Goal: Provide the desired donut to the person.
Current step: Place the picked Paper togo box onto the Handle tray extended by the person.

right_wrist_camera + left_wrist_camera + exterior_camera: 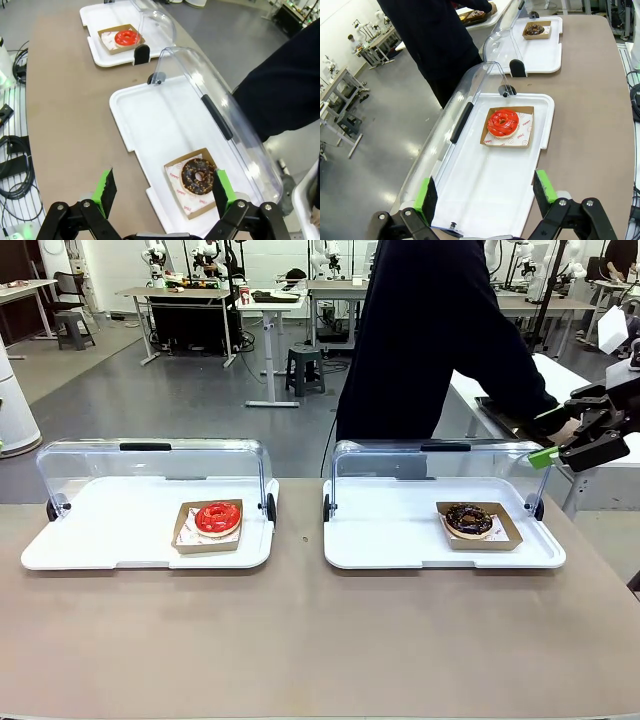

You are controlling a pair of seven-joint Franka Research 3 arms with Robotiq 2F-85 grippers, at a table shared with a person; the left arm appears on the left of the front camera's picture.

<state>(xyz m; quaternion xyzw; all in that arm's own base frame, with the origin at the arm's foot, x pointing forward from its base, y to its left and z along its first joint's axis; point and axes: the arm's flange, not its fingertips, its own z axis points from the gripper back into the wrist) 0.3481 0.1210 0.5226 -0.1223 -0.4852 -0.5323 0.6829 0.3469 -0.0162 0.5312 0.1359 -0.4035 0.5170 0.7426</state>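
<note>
Behind the table you've got a lab floor with workbenches, and the person (430, 340) stands at the far side, turned toward a side table, head cut off by the frame and hand mostly hidden behind the right gripper (590, 445). Both clear lids are flipped up, so you're looking through glare at the back. Red-glazed donut (217, 517) sits in its cardboard tray on the left white tray (80, 540); chocolate sprinkled donut (468, 519) on the right white tray (400, 540). Left gripper (482, 197) hangs above its tray, jaws spread wide, holding nothing. Right one's the same, wide and bare.
</note>
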